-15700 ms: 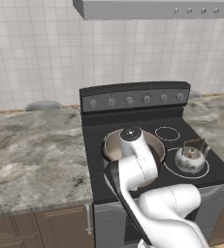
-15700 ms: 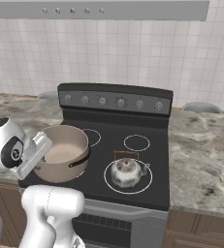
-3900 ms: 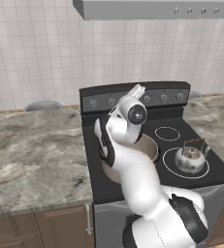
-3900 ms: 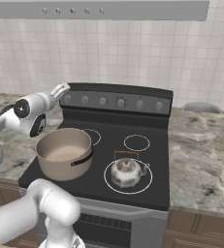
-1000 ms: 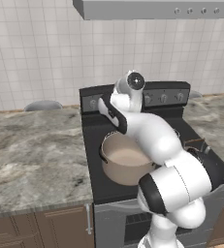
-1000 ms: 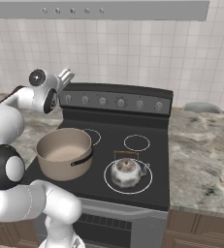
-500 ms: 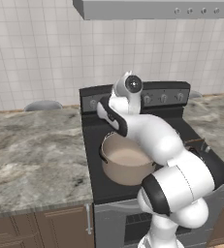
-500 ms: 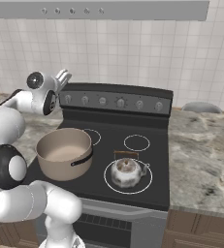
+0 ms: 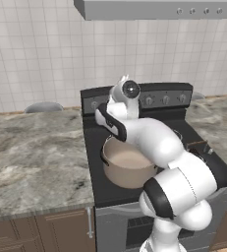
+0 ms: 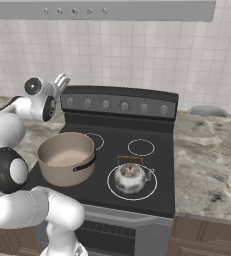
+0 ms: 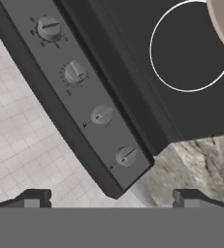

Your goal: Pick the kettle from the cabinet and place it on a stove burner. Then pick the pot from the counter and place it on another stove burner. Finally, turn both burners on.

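Pot (image 10: 67, 158) sits on the stove's (image 10: 152, 197) near left burner, kettle (image 10: 130, 178) on the near right one; fingers (image 10: 61, 80) spread open, empty, near the left end knobs (image 11: 126, 156).

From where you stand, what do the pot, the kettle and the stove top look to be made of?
The pot looks like matte beige-tan metal with a dark handle. The kettle looks like polished steel: silvery, with bright reflections. The stove top looks like black glass: flat, with white burner rings. It's rendered, so these are guesses.
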